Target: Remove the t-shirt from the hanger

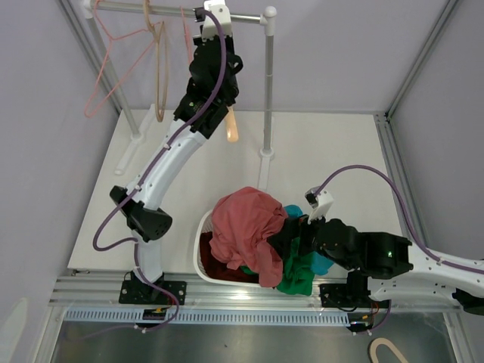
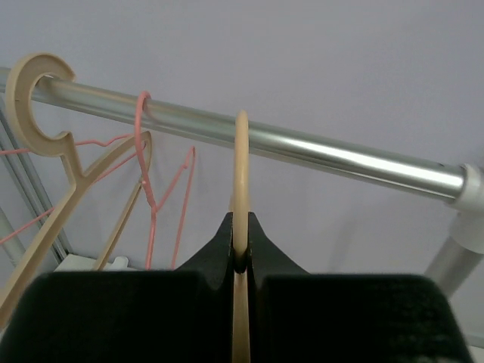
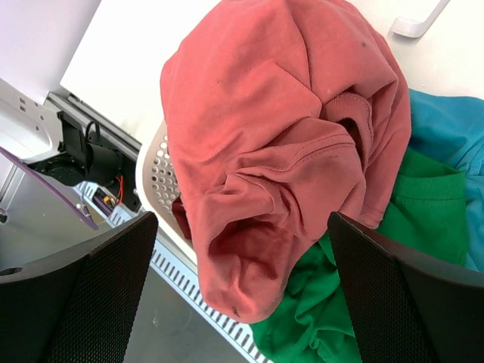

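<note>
Clamping hanger (image 2: 241, 151), left gripper (image 2: 240, 227); t-shirt (image 3: 280, 151) heaped on basket (image 3: 156, 178).

Overhead and right wrist: shared t-shirt (image 1: 246, 227)

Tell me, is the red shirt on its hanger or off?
Off. The red t-shirt lies crumpled atop the laundry basket, while the wooden hanger in the left hand is bare.

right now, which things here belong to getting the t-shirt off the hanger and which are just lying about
Job: red t-shirt draped over the white basket; wooden hanger clamped in the left gripper; open right gripper above the t-shirt.

Lying about: white basket, green garment, blue garment, pink wire hanger, second wooden hanger, rail.
</note>
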Robot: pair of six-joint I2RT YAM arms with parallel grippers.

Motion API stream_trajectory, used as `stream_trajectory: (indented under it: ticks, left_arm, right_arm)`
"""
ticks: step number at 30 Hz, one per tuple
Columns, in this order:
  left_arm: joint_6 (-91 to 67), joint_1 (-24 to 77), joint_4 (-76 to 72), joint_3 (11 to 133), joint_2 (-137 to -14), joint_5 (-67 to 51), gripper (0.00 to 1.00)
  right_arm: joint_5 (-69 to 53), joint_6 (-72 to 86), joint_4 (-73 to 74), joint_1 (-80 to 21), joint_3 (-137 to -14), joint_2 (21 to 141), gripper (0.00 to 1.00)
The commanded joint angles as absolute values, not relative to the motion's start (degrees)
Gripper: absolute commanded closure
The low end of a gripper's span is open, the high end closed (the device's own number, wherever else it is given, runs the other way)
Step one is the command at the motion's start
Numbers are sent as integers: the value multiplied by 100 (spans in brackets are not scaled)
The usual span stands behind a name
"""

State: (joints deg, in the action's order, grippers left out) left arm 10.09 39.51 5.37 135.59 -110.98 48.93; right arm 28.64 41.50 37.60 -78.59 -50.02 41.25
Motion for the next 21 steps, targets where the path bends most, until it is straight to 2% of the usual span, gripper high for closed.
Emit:
stream_trajectory:
  ticks: [1, 7, 11, 21]
  left_arm:
    - [677, 3561, 115, 13799, -11109, 4326, 99]
    - [-655, 2911, 509, 13799, -11188, 2958, 99]
    - [-1010, 2576, 449, 13764, -11285, 2234, 99]
    - [-1134, 2355, 360, 13816, -11496, 1644, 99]
  right_arm:
    - [3103, 4122, 3472, -7910, -4931, 4069, 1]
    - [3120, 4122, 3463, -7919, -4887, 3990, 1]
    - [3138, 4105, 3437, -7919, -4852, 3946, 1]
    - [3129, 4096, 3349, -7928, -4764, 3902, 0]
